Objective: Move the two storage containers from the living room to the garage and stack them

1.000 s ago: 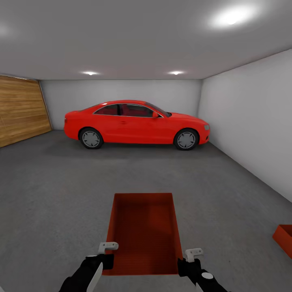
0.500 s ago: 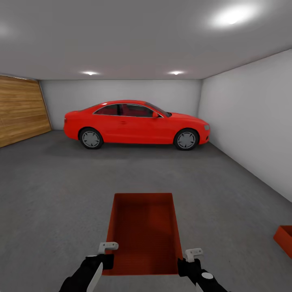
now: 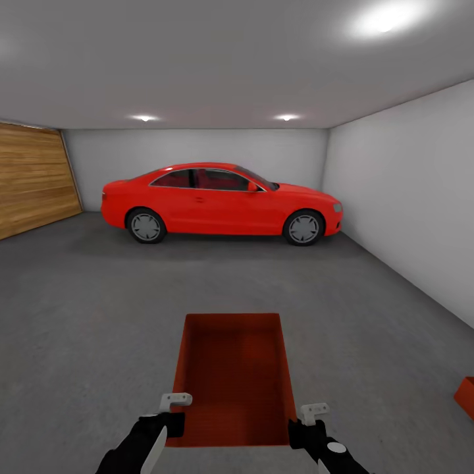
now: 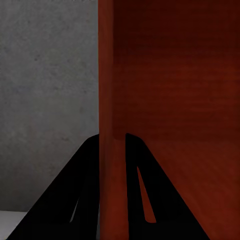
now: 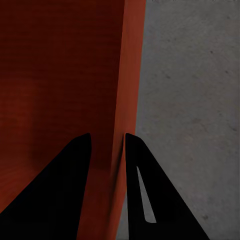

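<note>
**A:** Left gripper (image 3: 176, 400) and right gripper (image 3: 315, 412): what does each hold?

**B:** Each is closed on a side wall of the carried storage container (image 3: 234, 375). In the left wrist view the fingers (image 4: 90, 190) straddle the left wall, one outside and one inside; the right wrist view shows the same on the right wall, fingers (image 5: 145, 190) pinching it near the box's near end.

**A:** Where are the task's things?

**B:** The held box hangs in front of the robot, above the floor (image 3: 99, 316) of the garage. The second container (image 3: 466, 395) rests on the concrete at the right edge of the head view, well apart from the first. A red car (image 3: 220, 204) stands at the far wall, beside the wooden door (image 3: 33, 178).

**A:** How should the box handle?

**B:** Judged from its plain thin walls and empty interior: stiff and light, with smooth, likely slippery surfaces. A pinch on opposite walls suits it; uneven grip could let it tilt or slide during stacking.
</note>
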{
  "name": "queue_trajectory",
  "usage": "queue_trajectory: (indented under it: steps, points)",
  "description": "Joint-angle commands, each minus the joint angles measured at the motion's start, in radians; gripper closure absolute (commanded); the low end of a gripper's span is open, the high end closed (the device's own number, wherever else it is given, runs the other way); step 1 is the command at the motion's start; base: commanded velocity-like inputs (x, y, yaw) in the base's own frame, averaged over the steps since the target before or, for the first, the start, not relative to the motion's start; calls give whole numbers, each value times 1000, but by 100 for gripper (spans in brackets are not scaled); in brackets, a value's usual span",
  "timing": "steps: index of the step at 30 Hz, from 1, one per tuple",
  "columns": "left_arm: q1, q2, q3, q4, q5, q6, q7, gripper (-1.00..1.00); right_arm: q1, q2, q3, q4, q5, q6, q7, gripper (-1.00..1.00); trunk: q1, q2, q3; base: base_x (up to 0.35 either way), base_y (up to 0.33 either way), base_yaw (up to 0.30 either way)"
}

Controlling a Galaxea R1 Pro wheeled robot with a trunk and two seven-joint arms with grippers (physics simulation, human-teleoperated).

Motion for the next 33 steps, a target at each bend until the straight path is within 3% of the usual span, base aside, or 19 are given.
queue_trajectory:
  steps: [1,21,33]
  points:
    - [-1,-1,38,-1,-24,7,6,100,1,-1,54,-2,7,-4,4,100,0,-1,0,11,62,0]
    - [-1,-1,38,-1,-23,7,6,100,1,-1,54,-3,8,-5,4,100,0,-1,0,3,7,0]
    - [-1,-1,38,-1,-23,7,6,100,1,-1,54,-3,8,-4,4,100,0,-1,0,186,0,0]
